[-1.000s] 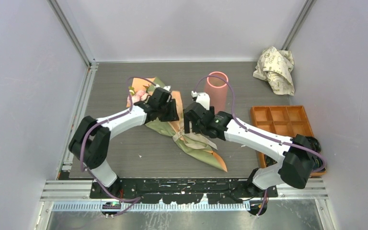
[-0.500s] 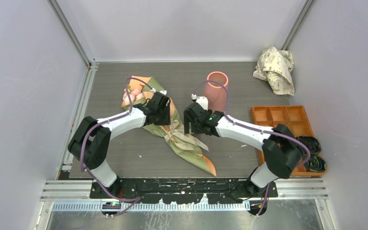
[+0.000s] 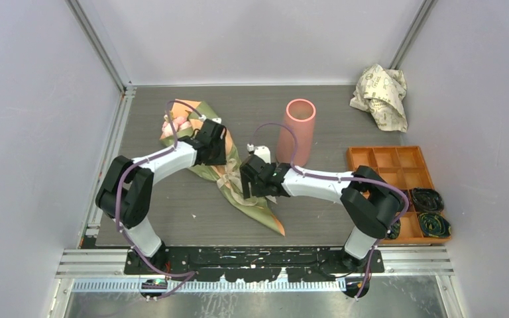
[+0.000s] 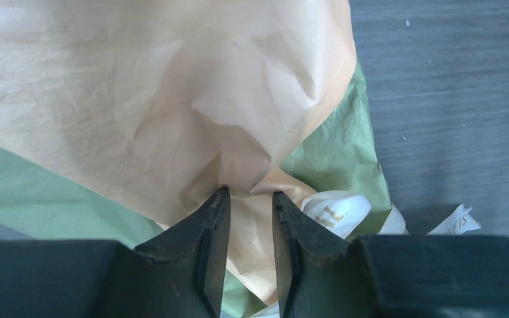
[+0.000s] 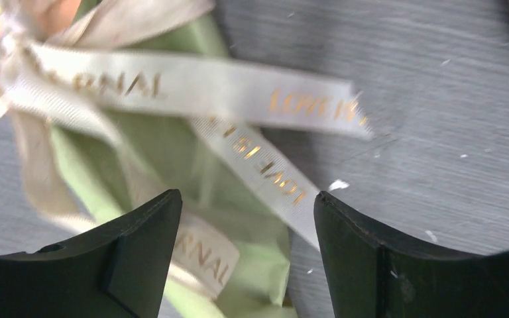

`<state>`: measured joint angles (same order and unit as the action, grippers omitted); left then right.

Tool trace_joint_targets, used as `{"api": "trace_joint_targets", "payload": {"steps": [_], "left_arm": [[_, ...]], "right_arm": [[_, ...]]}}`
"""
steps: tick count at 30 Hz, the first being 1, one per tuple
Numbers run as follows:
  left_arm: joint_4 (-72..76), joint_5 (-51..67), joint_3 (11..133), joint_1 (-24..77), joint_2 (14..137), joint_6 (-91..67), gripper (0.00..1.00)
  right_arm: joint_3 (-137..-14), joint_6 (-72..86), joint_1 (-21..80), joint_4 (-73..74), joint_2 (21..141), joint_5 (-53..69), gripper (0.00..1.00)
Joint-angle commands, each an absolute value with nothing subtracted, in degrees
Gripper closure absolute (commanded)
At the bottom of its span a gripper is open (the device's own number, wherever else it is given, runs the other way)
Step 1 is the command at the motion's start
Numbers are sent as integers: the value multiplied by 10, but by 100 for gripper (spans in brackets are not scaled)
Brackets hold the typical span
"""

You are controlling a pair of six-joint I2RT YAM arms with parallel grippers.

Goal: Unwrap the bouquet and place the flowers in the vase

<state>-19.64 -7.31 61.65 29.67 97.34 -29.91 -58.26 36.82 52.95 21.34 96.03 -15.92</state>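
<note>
The bouquet [image 3: 255, 211] lay slantwise left of the counter's [image 3: 172, 212] middle, its narrow end toward the near edge. The right tool [image 5: 246, 202] hovered wide above the beige ribbon [image 5: 192, 86]. The left tool [image 4: 248, 199] pinched narrow on the orange wrap (pink blooms [image 3: 175, 124] beyond). The pink vase [image 3: 296, 132] stood upright farther back.

Bouquet [image 3: 255, 211] lying on table [image 3: 172, 212], left of centre; vase [image 3: 296, 132] standing just right; tray [image 3: 388, 162] sitting farther right; crumpled paper [image 3: 381, 93] lying behind tray.
</note>
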Motion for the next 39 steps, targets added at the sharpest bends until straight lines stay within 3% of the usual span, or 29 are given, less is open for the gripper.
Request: {"api": "trace_joint_targets", "payload": {"steps": [1, 17, 37, 39], "left_arm": [[-206, -73, 638, 279, 988, -272, 69], [-175, -45, 530, 279, 948, -296, 70], [-175, -51, 514, 279, 954, -295, 70], [-176, -53, 513, 279, 955, -295, 70]], "right_arm": [[-588, 384, 557, 207, 962, -161, 22], [-698, 292, 536, 265, 980, -258, 18], [-721, 310, 490, 149, 1070, -73, 23], [-718, 316, 490, 142, 1074, -67, 29]]}}
